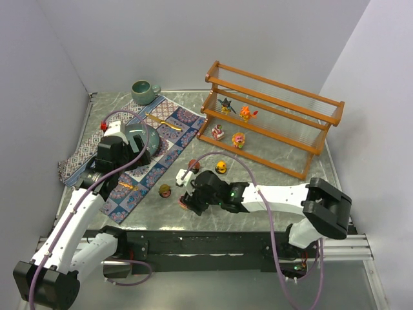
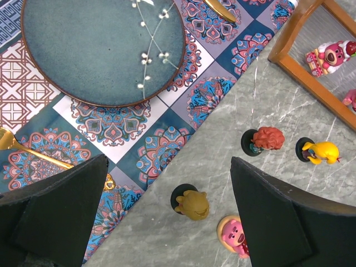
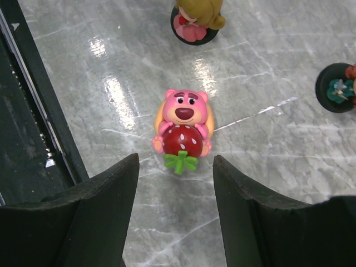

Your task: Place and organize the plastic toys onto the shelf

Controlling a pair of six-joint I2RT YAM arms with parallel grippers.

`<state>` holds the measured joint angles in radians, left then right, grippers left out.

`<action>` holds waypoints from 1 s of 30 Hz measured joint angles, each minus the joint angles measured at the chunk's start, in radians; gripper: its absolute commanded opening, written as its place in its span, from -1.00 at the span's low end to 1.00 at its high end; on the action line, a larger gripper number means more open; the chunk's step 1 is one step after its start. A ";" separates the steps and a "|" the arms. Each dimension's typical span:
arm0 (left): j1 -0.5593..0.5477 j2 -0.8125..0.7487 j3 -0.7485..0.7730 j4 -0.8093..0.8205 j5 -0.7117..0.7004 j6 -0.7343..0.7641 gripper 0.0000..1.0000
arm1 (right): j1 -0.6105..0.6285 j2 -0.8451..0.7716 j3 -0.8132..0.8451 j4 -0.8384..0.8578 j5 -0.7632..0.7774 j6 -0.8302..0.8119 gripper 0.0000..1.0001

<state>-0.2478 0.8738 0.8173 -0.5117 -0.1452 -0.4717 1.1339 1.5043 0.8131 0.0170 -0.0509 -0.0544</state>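
Observation:
The shelf (image 1: 271, 91) stands at the back right with several plastic toys on its tiers, among them a dark spiky one (image 1: 225, 104) and an orange one (image 1: 245, 113). My right gripper (image 3: 175, 161) is open low over the table. A pink bear holding a strawberry (image 3: 182, 125) sits just ahead of its fingertips, untouched. Beyond it are a brown-haired toy (image 3: 196, 19) and a red-haired toy (image 3: 339, 86). A yellow toy (image 1: 221, 168) sits near the shelf. My left gripper (image 2: 168, 161) hangs wide open, high above the mat's edge and the brown-haired toy (image 2: 193, 204).
A patterned cloth mat (image 1: 169, 141) carries a dark teal plate (image 2: 100, 50) and gold cutlery (image 2: 22, 147). A green mug (image 1: 144, 92) stands at the back left. The black rail at the table's near edge (image 3: 33, 111) runs close to the left of my right gripper.

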 measured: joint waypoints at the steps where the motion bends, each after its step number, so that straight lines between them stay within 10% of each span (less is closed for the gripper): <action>1: 0.001 0.000 0.000 0.000 0.000 0.000 0.94 | -0.001 0.006 0.000 0.004 -0.004 -0.003 0.25; 14: 0.003 0.000 0.000 0.000 0.010 0.007 0.94 | -0.003 0.052 -0.002 0.057 -0.022 -0.014 -0.06; 30: 0.003 0.000 0.000 0.000 0.017 0.007 0.94 | -0.011 0.079 -0.004 0.076 -0.021 -0.014 0.00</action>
<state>-0.2451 0.8738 0.8173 -0.5114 -0.1280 -0.4644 1.1229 1.5833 0.8093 0.0933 -0.0719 -0.0689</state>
